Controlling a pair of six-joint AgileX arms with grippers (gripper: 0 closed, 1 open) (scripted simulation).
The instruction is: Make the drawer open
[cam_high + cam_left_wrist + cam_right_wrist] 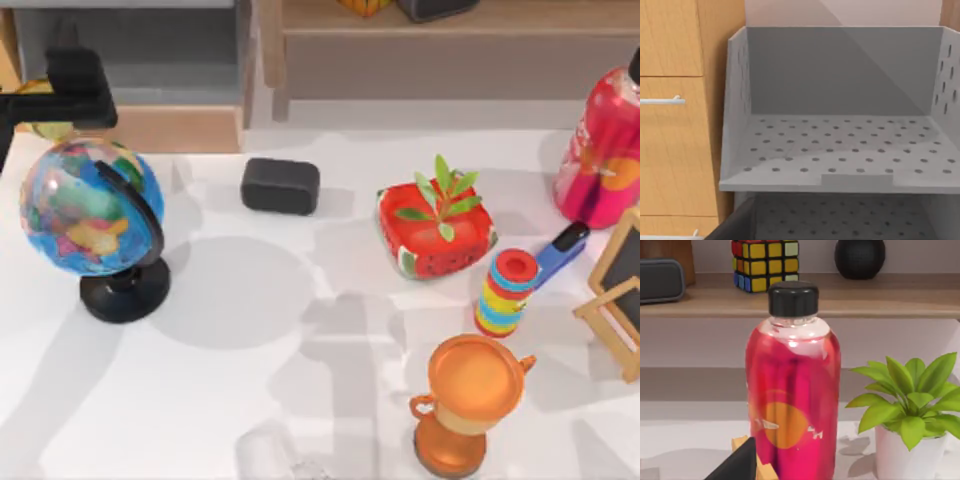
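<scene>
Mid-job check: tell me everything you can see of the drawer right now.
The drawer sits at the table's far left, behind the globe. It is a shallow grey box with a plain light-wood front panel, pulled out so its inside shows. The left wrist view shows perforated grey trays, nothing in them. The dark left arm hangs over it.

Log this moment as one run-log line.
task: open drawer | drawer: pulled out, grey inside showing | left gripper: over drawer, behind globe
</scene>
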